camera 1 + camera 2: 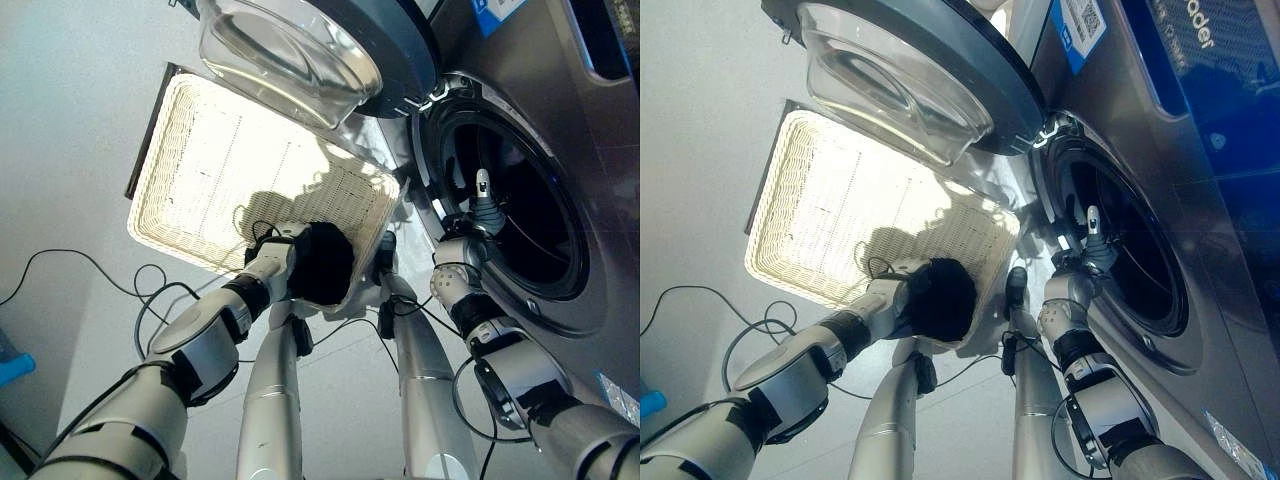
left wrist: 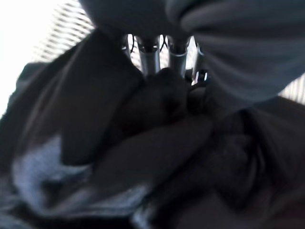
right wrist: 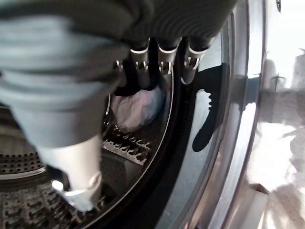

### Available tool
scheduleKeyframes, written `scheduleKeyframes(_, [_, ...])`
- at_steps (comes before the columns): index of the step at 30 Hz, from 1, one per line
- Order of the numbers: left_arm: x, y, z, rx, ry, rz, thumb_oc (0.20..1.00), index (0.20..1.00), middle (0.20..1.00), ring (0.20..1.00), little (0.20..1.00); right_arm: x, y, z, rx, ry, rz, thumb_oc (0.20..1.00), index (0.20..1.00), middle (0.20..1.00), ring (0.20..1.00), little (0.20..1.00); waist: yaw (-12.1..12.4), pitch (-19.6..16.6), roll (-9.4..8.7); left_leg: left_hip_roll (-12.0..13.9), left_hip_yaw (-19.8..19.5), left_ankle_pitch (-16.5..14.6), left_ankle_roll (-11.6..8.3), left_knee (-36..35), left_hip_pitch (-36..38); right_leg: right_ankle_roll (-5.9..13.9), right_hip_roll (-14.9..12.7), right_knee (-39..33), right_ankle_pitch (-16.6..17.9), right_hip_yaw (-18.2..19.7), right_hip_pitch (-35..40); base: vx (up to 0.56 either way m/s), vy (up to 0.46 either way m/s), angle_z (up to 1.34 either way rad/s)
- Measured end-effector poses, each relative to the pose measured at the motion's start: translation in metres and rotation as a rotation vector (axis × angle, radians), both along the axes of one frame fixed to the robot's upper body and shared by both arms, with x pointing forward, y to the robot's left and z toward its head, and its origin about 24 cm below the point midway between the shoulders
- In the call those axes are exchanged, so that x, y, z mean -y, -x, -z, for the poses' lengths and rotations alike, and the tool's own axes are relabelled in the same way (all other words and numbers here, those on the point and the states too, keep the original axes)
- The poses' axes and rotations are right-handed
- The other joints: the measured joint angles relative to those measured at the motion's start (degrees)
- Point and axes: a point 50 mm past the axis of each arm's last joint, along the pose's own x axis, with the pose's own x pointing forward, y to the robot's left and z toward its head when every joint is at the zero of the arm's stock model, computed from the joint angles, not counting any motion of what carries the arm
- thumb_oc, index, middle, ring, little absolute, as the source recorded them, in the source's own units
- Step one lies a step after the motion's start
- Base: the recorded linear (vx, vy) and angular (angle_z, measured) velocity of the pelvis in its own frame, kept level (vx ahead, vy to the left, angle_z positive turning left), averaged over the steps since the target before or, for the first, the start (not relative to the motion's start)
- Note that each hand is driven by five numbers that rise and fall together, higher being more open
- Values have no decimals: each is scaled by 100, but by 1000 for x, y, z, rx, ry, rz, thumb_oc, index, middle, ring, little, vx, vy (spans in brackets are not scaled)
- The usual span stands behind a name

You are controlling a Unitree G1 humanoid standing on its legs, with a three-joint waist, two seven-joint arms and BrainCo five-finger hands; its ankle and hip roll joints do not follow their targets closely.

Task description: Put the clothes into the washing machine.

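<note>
A dark garment lies bunched at the near corner of the white wicker basket. My left hand reaches into that corner, and its fingers dig into the dark cloth, which folds up around them. My right hand is at the front rim of the washing machine's round opening. Its fingers are straight and hold nothing. Inside the perforated drum, a pale bluish-white garment rests past the fingers.
The washer's glass door hangs open beyond the basket's far side. The grey machine front stands on the right. Light floor lies to the basket's left.
</note>
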Motion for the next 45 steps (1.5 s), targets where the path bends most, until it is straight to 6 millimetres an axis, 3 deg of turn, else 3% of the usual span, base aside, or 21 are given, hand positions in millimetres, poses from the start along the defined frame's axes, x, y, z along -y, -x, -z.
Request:
scheduleKeyframes(6, [-21, 6, -7, 206, 383, -70, 200, 200, 200, 200, 200, -9, 7, 4, -24, 131, -40, 1000, 1000, 1000, 1000, 1000, 52, 11, -18, 2, 11, 9, 0, -2, 130, -11, -1, 1, 9, 5, 114, -8, 13, 0])
scheduleKeyframes(13, [-35, 18, -5, 333, 551, -57, 200, 200, 200, 200, 200, -15, 19, 32, -140, 319, -108, 1000, 1000, 1000, 1000, 1000, 202, 15, -25, -19, 38, 19, -11, -91, 472, 3, -6, 0, -1, 41, 392, -15, 22, -1])
scheduleKeyframes(18, [-31, 27, -4, 374, 668, -23, 200, 200, 200, 200, 200, -33, 22, 37, -121, 563, -307, 1000, 1000, 1000, 1000, 1000, 209, 15, -25, -8, 47, 37, -8, -88, 482, 22, 5, 2, -10, 47, 392, 0, 0, 0])
scheduleKeyframes(25, [-18, 32, -18, 422, 749, 99, 200, 200, 200, 200, 200, -53, 20, 29, -77, 1112, -589, 1000, 1000, 1000, 1000, 1000, 372, 17, -29, 1, 34, 40, -7, -71, 491, 4, 2, 53, -2, 42, 392, 4, -34, 1])
scheduleKeyframes(30, [-15, 32, -33, 425, 756, 210, 200, 200, 200, 200, 200, -58, 8, -2, -9, 1452, -653, 1000, 1000, 1000, 1000, 1000, 498, 18, -30, 9, -81, 50, -14, 11, 488, -6, -12, 88, -16, -63, 476, 14, -76, 7])
scheduleKeyframes(35, [-11, 32, -47, 416, 771, 294, 200, 200, 200, 200, 200, -66, -2, -22, 24, 1548, -681, 1000, 1000, 1000, 1000, 1000, 547, 18, -30, -16, -206, 78, -32, 30, 488, 19, -90, 242, -126, -175, 493, 21, -48, 12])
scheduleKeyframes(45, [16, 40, -73, 303, 897, 507, 200, 200, 200, 200, 200, -69, -15, -27, -82, 1591, -739, 1000, 1000, 1000, 1000, 1000, 743, 18, -29, -93, -397, 101, -21, 96, 306, -20, -207, 444, -265, -326, 378, 39, -40, 11])
